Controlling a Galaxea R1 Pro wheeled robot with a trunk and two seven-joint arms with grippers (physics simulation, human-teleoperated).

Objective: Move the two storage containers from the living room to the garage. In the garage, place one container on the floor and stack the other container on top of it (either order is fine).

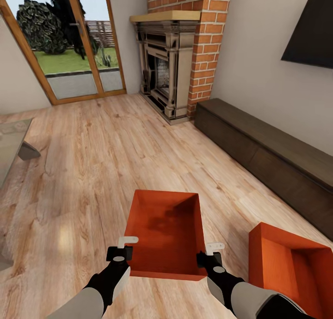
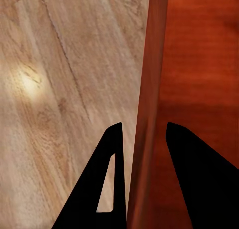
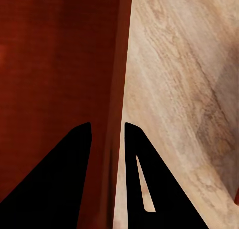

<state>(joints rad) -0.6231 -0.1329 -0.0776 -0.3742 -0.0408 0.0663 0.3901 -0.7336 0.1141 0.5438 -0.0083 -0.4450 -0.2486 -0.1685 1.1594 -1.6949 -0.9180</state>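
- The orange-red rectangular open-topped storage container (image 1: 166, 233) sits between the two arms in the head view, over the light wood plank floor (image 1: 92, 171) of the living room.
- The left gripper (image 1: 124, 248) is at the container's left wall, and the right gripper (image 1: 210, 253) is at its right wall.
- The left wrist view shows what the head view does not: the left jaws straddle the container's wall (image 2: 147, 114), one finger outside and one inside, grasping it.
- The right wrist view shows the same for the right jaws, clenched across the opposite wall (image 3: 117, 104).
- A second identical orange-red container (image 1: 291, 263) stands on the planks near the right arm, close to the long dark low cabinet (image 1: 268, 157).
- Beyond stand a brick fireplace (image 1: 178, 55), wood-framed glass doors (image 1: 69, 46) giving onto grass, and a black wall TV (image 1: 310, 27) on the pale wall.
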